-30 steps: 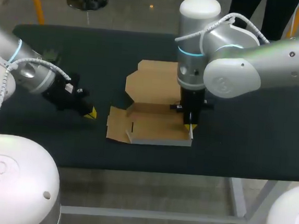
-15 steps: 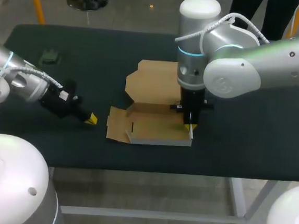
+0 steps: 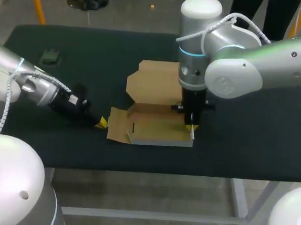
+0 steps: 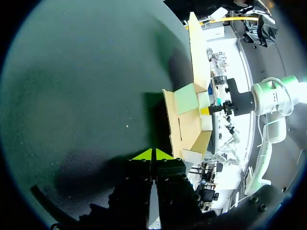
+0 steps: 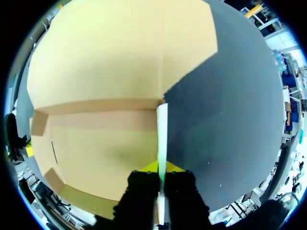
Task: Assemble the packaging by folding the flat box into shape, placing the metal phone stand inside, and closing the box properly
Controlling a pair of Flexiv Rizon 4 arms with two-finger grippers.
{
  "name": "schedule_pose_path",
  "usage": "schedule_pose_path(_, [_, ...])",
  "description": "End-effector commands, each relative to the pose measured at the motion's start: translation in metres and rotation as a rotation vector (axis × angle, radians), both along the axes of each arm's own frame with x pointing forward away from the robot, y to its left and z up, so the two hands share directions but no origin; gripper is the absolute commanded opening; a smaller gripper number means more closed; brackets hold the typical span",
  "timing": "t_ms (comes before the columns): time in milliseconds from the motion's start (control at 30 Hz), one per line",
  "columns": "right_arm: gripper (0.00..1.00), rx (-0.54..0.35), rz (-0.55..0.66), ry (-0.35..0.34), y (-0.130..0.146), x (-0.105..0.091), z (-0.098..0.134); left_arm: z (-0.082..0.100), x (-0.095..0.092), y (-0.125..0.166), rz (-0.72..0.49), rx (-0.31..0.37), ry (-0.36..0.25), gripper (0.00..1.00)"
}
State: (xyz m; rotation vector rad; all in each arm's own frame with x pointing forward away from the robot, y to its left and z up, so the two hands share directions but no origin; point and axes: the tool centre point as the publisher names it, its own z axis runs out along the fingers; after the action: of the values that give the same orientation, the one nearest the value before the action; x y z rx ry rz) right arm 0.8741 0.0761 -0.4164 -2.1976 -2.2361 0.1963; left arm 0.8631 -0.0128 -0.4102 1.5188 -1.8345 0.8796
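Observation:
The brown cardboard box lies partly folded at mid-table, its lid flap flat towards the back. My right gripper stands upright at the box's right end, shut on the raised right side wall, which runs between its yellow tips. My left gripper lies low on the table, shut and holding nothing, its tips just short of the box's left flap. In the left wrist view the gripper points at that flap. A small dark phone stand rests at the far left back.
Black table surface stretches bare to the right of the box and along the front edge. My right arm's large grey body hangs over the back right of the box.
My left gripper has come down to the table and a little to the right, to just beside the box's left flap. The right arm and the box have not moved.

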Motion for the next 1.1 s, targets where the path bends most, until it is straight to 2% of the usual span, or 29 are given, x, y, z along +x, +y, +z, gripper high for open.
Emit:
schedule_pose_path(33, [0.0, -0.003, 0.001, 0.002, 0.001, 0.0, 0.0, -0.006, 0.004, -0.009, -0.01, 0.003, 0.009, 0.0])
schedule_pose_path(233, [0.0, -0.003, 0.001, 0.002, 0.001, 0.0, 0.0, -0.004, 0.002, -0.019, -0.006, 0.001, -0.002, 0.0])
schedule_pose_path(433, [0.0, -0.003, 0.001, 0.002, 0.001, 0.0, 0.0, 0.005, 0.001, -0.026, 0.003, 0.017, -0.022, 0.0])
schedule_pose_path(567, [0.0, -0.003, 0.001, 0.002, 0.001, 0.0, 0.0, 0.012, 0.001, -0.03, 0.02, 0.034, -0.017, 0.0])
schedule_pose_path(1100, [0.0, -0.003, 0.001, 0.002, 0.001, 0.0, 0.0, 0.03, 0.003, -0.046, 0.059, 0.025, -0.016, 0.0])
